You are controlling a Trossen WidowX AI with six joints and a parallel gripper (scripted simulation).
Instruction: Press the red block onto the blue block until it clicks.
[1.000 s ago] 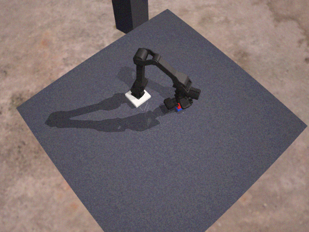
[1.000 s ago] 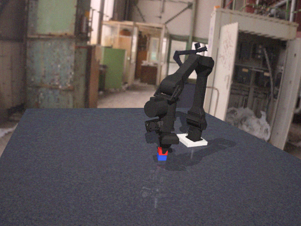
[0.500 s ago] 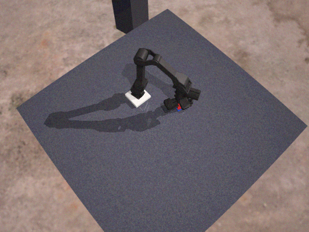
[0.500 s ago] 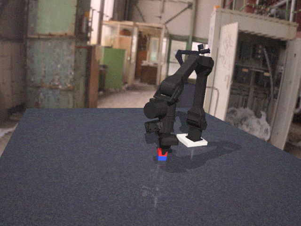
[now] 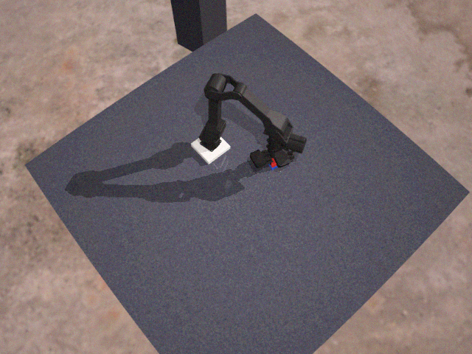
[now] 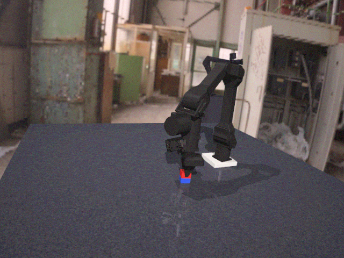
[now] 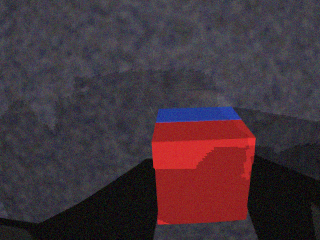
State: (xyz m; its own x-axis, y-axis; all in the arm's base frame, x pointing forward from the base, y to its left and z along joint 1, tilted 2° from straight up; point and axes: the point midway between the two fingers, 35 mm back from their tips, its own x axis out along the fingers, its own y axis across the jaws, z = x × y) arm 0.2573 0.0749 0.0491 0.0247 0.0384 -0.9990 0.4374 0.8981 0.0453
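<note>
One red block (image 5: 273, 162) (image 6: 182, 174) (image 7: 202, 187): sat atop the blue block (image 5: 271, 167) (image 6: 185, 180) (image 7: 198, 114) | gripper (image 5: 272, 160) (image 6: 186, 172) (image 7: 200, 168): above the blue block, fingers clamped on the red block's sides | blue block: rested on the dark table (image 5: 243, 243) (image 6: 110, 194) (image 7: 75, 40)

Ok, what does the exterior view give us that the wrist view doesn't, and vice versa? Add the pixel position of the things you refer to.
Exterior only: the arm's white base plate (image 6: 231, 163) and the green cabinet (image 6: 129, 77) behind.

Wrist only: both jaws up close, one on each side of the red block (image 6: 183, 174) (image 7: 202, 195).

Both: the red block between the jaws, with the blue block (image 6: 185, 180) (image 7: 198, 114) below it.
</note>
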